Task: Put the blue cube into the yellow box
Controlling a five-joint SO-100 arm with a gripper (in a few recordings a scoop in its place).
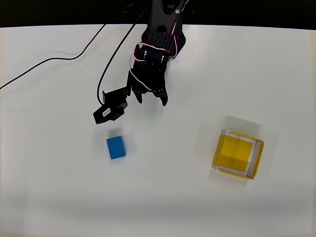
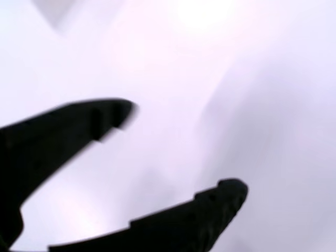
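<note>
We see the gripper (image 1: 151, 100) with its two black fingers (image 1: 138, 95) spread apart and nothing between them; in the overhead view the tips point down the picture over bare table (image 1: 49, 187), touching neither cube nor box. In the wrist view the gripper (image 2: 184, 152) shows the same: one finger (image 2: 73, 131) reaches in from the left, the other from below, with a wide gap of blurred white surface between them.

Just left of the fingers in the overhead view, a small black camera block (image 1: 111, 106) hangs off the wrist, and above them the black arm (image 1: 160, 39) runs up to the table's far edge. Two black cables (image 1: 59, 58) trail from there across the upper left of the table.

The blue cube (image 1: 116, 147) lies on the table below and left of the fingers, near the camera block but apart from it. The yellow box (image 1: 238, 154) sits well to the right, open side up, slightly turned. Nothing lies between fingers, cube and box.
</note>
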